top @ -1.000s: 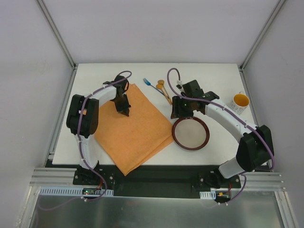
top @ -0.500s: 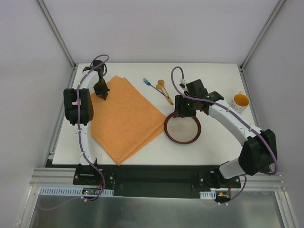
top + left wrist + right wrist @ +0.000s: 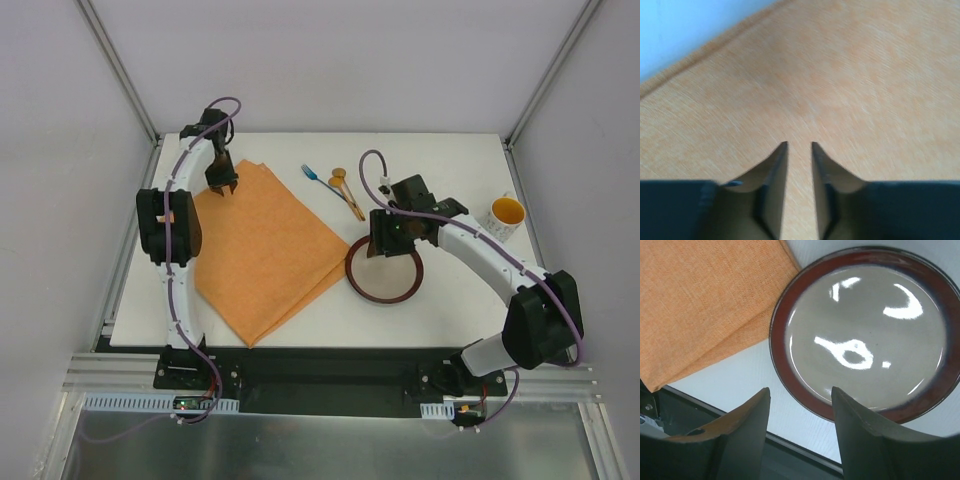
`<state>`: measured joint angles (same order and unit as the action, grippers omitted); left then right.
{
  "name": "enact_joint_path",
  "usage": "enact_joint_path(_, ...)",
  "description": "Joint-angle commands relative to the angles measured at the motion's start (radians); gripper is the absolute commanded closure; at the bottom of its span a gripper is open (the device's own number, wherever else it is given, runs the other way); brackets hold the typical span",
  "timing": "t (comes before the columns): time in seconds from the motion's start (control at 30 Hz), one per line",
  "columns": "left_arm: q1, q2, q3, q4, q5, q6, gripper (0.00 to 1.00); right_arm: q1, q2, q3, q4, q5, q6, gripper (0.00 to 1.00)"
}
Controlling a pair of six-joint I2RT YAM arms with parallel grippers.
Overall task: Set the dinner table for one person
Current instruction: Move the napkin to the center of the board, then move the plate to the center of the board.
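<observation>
Jaws, top view: left over orange cloth at white counter's 10 o'clock; right at plate's 12 o'clock rim, counter centre. Left wrist: left jaws narrow, empty. Right wrist: right jaws wide, astride plate rim.

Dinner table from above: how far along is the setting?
Done: the orange placemat lies spread on the dinner table. In hand: the right gripper is open at the rim of the plate. Left: the plate lies beside the placemat, and mug, blue utensil and wooden utensils sit scattered apart.
</observation>
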<state>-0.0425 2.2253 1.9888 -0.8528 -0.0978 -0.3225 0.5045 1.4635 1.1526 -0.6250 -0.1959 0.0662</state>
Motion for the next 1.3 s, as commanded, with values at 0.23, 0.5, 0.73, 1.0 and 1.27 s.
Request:
enact_joint_path(0.23, -0.309, -0.412, -0.252, 0.049, 0.141, -0.096, 0.46, -0.188, -0.141, -0.270, 0.018, 0.024, 0.008, 0.25)
enact_joint_path(0.5, -0.424, -0.542, -0.495, 0.115, 0.168, -0.173, 0.46, -0.336, -0.164, -0.398, 0.054, -0.066, -0.059, 0.27)
enact_joint_path(0.73, -0.483, -0.616, -0.558, 0.120, 0.176, -0.194, 0.47, -0.353, -0.135, -0.412, 0.099, -0.077, -0.048, 0.29)
enact_joint_path(1.0, -0.507, -0.688, -0.622, 0.118, 0.187, -0.244, 0.46, -0.353, -0.042, -0.401, 0.189, -0.105, -0.013, 0.33)
enact_joint_path(1.27, -0.511, -0.771, -0.699, 0.112, 0.176, -0.234, 0.46, -0.353, 0.046, -0.375, 0.265, -0.126, 0.009, 0.60)
